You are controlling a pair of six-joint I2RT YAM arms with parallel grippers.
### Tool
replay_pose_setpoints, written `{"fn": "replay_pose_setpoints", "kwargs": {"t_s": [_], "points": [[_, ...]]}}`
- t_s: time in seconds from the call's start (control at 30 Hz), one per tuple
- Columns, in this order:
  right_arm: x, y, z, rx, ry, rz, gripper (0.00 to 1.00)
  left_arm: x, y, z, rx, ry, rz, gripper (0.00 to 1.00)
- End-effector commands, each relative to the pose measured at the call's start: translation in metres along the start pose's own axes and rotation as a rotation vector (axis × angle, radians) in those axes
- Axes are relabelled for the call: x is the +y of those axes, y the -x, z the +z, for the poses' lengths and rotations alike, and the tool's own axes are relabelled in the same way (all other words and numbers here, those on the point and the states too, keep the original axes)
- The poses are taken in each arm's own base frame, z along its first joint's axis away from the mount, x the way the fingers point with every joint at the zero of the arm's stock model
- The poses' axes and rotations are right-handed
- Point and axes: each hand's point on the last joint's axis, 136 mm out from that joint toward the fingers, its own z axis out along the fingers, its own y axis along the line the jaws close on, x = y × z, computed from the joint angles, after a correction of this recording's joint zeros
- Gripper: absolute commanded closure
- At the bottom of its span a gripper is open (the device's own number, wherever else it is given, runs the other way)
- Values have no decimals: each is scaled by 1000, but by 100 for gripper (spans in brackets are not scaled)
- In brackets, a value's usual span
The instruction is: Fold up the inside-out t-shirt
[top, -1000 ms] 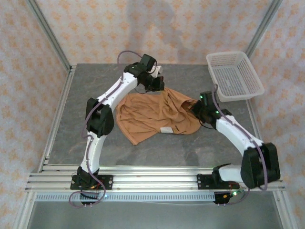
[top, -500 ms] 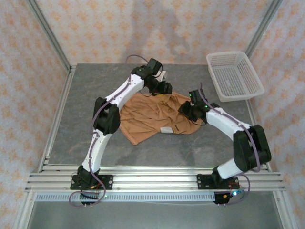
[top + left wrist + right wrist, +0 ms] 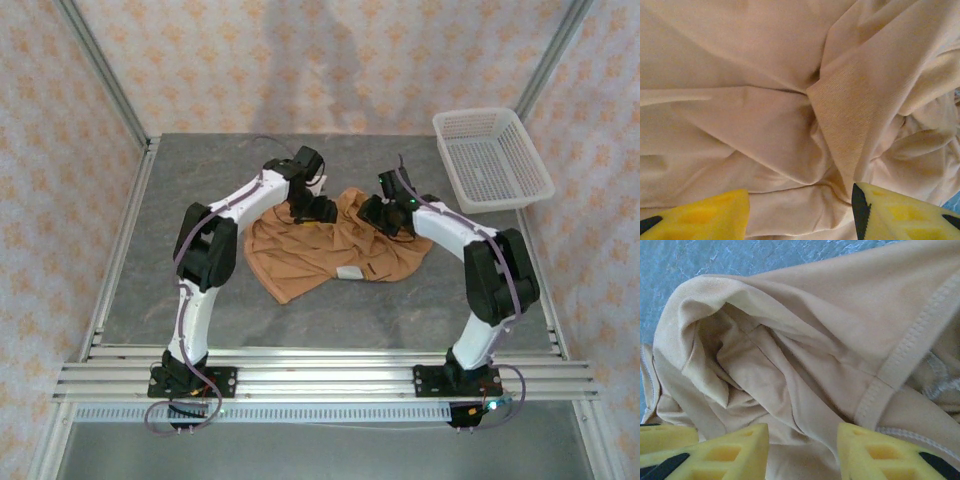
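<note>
— Where's your inside-out t-shirt [image 3: 310,255]?
— Crumpled mid-desk [image 3: 170,290] (seams showing). Your left tool [image 3: 320,210] sits at its 11 o'clock edge, your right tool [image 3: 374,214] at 1 o'clock.
— Holding it?
— No, both stand parted over loose cloth.

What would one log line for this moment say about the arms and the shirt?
t-shirt: crumpled on table, not folded | left gripper: open, over cloth | right gripper: open, over cloth beside a stitched hem

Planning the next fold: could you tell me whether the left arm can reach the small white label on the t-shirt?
Probably yes: the label lies uncovered on the t-shirt, closer in than the left gripper, with only cloth between them.
</note>
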Motion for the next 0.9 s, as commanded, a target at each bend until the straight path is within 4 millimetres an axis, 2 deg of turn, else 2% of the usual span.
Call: {"fn": "replay_pose_setpoints", "kwargs": {"t_s": [0.0, 0.13, 0.27, 0.3, 0.33, 0.37, 0.4, 0.43, 0.47, 0.6, 0.7, 0.87], "points": [[2, 1, 6, 17, -29, -35, 59, -15, 25, 2, -71, -72, -6, 43], [4, 4, 19, 34, -44, -40, 58, -26, 40, 13, -78, -120, -19, 45], [0, 5, 36, 52, -73, -41, 58, -32, 45, 33, -60, -155, -30, 50], [-1, 5, 39, 59, -77, -39, 62, -33, 45, 37, -55, -167, -32, 55], [-2, 5, 41, 64, -81, -38, 69, -35, 46, 40, -52, -179, -36, 64], [-4, 5, 42, 65, -91, -34, 81, -38, 47, 41, -53, -193, -37, 76], [-6, 5, 40, 59, -103, -31, 94, -39, 47, 39, -52, -198, -37, 85], [-9, 6, 37, 50, -113, -28, 100, -39, 47, 35, -56, -196, -32, 93], [-11, 7, 30, 33, -124, -28, 100, -40, 49, 29, -67, -189, -23, 100], [-34, 14, -6, -33, -189, 3, 100, -38, 50, -3, -98, -155, -11, 100], [-54, 15, -38, -92, -206, 40, 100, -45, 47, -28, -131, -162, 3, 100], [-91, -5, -75, -131, -260, 65, 100, -59, 38, -50, -159, -213, 3, 100]]}}
